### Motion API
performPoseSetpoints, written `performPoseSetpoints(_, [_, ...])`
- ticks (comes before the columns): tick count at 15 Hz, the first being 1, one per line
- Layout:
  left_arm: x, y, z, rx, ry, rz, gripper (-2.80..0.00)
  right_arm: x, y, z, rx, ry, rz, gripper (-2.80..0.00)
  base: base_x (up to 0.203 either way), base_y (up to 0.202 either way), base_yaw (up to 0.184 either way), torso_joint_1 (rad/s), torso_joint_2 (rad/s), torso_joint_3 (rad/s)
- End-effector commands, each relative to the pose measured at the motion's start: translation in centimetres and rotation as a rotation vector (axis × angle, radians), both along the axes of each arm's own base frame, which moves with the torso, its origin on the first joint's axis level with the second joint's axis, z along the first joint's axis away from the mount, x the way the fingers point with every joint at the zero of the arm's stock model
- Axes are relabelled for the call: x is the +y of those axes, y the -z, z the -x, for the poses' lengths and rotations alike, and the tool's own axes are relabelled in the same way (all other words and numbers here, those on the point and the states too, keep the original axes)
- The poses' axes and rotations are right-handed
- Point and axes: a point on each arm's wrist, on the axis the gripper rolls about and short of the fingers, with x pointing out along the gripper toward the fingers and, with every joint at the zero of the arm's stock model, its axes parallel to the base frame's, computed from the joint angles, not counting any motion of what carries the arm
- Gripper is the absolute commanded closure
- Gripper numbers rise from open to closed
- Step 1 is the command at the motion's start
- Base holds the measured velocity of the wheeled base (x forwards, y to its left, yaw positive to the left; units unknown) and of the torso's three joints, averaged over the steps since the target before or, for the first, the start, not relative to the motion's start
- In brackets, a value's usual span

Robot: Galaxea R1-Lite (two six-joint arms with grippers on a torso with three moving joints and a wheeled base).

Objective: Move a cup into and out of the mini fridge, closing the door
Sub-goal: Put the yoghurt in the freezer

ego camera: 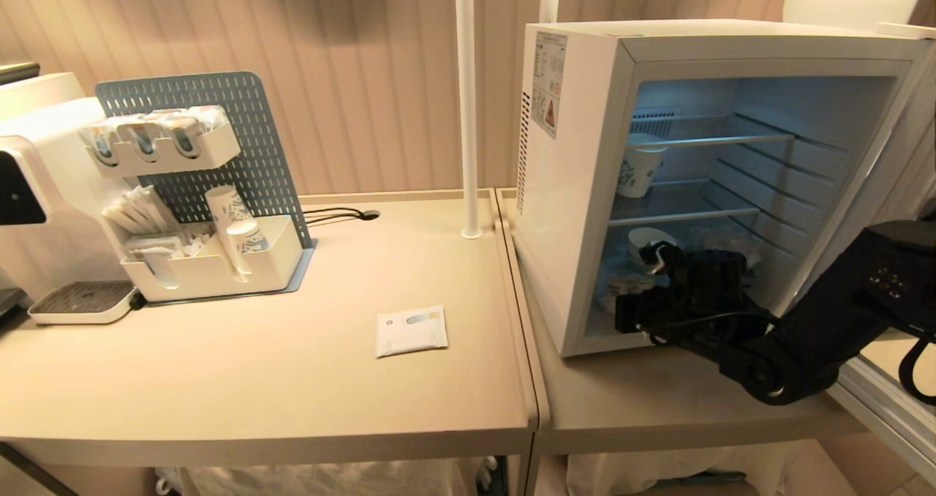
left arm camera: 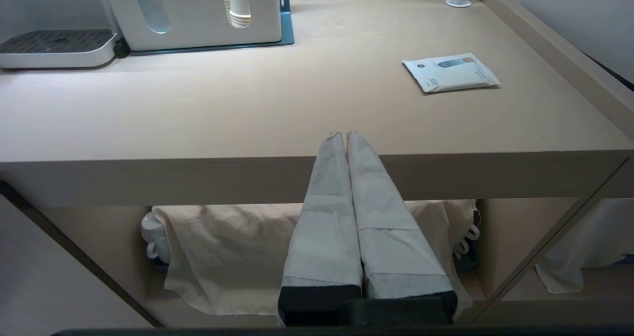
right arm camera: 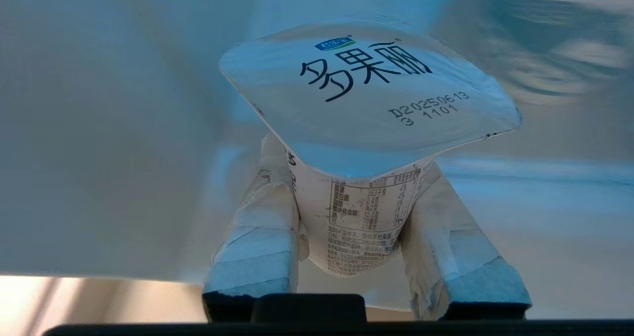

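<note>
The mini fridge [ego camera: 570, 189] stands open on the right table, its inside lit blue. Its door [ego camera: 888, 408] is swung out to the right, and only its lower edge shows. My right gripper [ego camera: 647, 280] reaches into the bottom compartment, under the lower wire shelf. In the right wrist view, that right gripper [right arm camera: 354, 160] is shut on the cup [right arm camera: 366, 103], a white tub with a sealed lid and dark Chinese text, one taped finger on each side of its body. My left gripper [left arm camera: 345, 135] is shut and empty, parked low in front of the left table's edge.
A patterned paper cup [ego camera: 640, 170] stands on the fridge's middle shelf. A white packet [ego camera: 411, 331] lies on the left table. A white organizer [ego camera: 212, 262] with paper cups and a coffee machine [ego camera: 36, 189] stand at the back left. A white pole [ego camera: 466, 101] rises beside the fridge.
</note>
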Motion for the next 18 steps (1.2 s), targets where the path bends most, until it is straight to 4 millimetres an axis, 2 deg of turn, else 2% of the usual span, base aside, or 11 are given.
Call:
performPoseSetpoints(1, [0.0, 0.0, 0.0, 0.003, -0.001, 0.000, 0.00, 0.8, 0.1, -0.2, -0.008, -0.018, -0.002, 0.00, 0.000, 0.000, 0.000, 0.000, 0.00, 0.000])
performPoseSetpoints(13, [0.0, 0.0, 0.0, 0.003, -0.001, 0.000, 0.00, 2.1, 0.8, -4.2, 0.007, -0.019, 0.005, 0.00, 0.000, 0.000, 0.000, 0.000, 0.00, 0.000])
performPoseSetpoints(18, [0.0, 0.0, 0.0, 0.003, -0.001, 0.000, 0.00, 1.8, 1.2, -4.3, 0.027, 0.016, 0.026, 0.00, 0.000, 0.000, 0.000, 0.000, 0.00, 0.000])
